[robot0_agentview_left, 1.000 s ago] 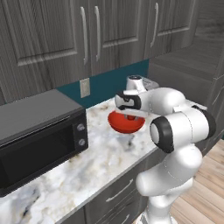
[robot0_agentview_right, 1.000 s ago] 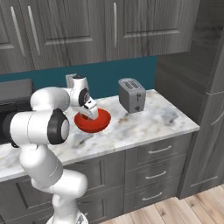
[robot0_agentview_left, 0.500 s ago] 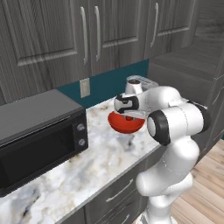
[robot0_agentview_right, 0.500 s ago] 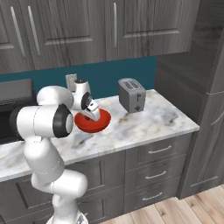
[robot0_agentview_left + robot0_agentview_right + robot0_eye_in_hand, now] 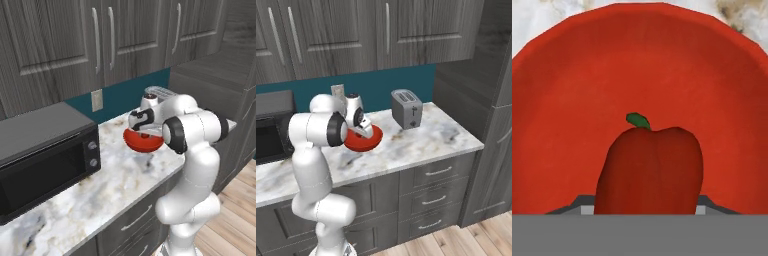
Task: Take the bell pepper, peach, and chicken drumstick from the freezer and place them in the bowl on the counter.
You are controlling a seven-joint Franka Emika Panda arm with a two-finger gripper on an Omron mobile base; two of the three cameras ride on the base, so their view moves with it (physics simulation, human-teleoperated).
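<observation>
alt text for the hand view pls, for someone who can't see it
A glossy red bell pepper with a small green stem, held between the gripper fingers, sits close to the camera above the inside of a bright red bowl. Marbled white counter shows past the bowl's far rim.

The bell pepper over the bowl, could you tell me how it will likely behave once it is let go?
The bell pepper looks glossy and lumpy, so it may slip or wobble. The red bowl curves upward around it, so it should probably settle inside.
</observation>
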